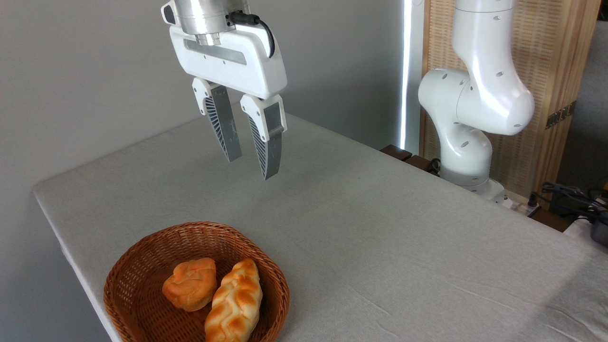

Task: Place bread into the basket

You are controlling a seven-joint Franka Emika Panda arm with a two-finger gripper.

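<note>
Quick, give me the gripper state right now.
Gripper: open, holding nothing, above the table; the bread lies in the basket.

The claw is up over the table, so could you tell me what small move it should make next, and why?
Probably just retreat upward and stop: the bread already lies inside the basket beside an orange bun, and the claw hangs open and empty above the table.
</note>
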